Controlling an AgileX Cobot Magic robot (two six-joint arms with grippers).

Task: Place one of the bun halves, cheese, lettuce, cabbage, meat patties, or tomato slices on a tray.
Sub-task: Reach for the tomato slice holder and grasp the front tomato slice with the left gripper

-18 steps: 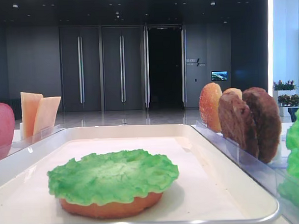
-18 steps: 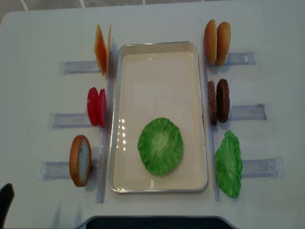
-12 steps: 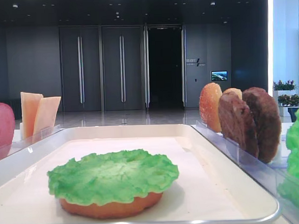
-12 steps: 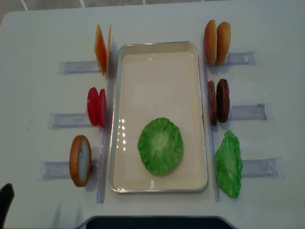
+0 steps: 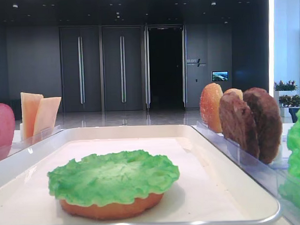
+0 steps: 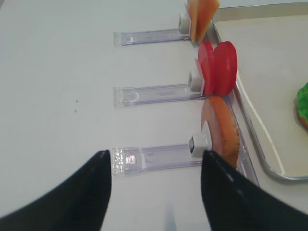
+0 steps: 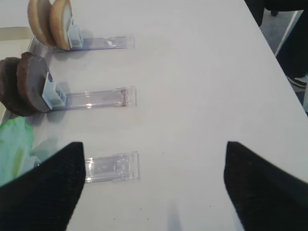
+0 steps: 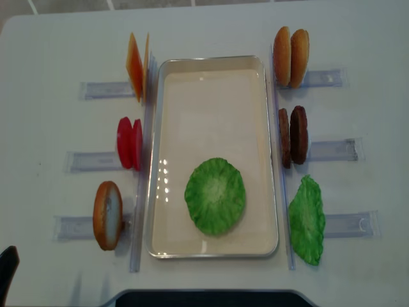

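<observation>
A white tray point(image 8: 214, 61) lies in the middle of the table. In it a green lettuce leaf point(image 8: 215, 195) rests on a flat bun base point(image 5: 111, 208). Left of the tray stand cheese slices point(image 8: 136, 67), tomato slices point(image 8: 129, 143) and a bun half point(image 8: 107, 215). On its right stand two bun halves point(image 8: 291, 56), meat patties point(image 8: 293, 135) and another lettuce leaf point(image 8: 307, 219). My left gripper point(image 6: 154, 154) is open and empty above the nearest left rack, short of the bun half point(image 6: 224, 132). My right gripper point(image 7: 154, 144) is open over bare table, right of the patties point(image 7: 24, 86).
Clear plastic racks point(image 8: 332, 150) hold the pieces upright on both sides of the tray. A dark part of the left arm point(image 8: 6, 268) shows at the table's front left corner. The table's right edge point(image 7: 269, 43) runs close beside the right gripper.
</observation>
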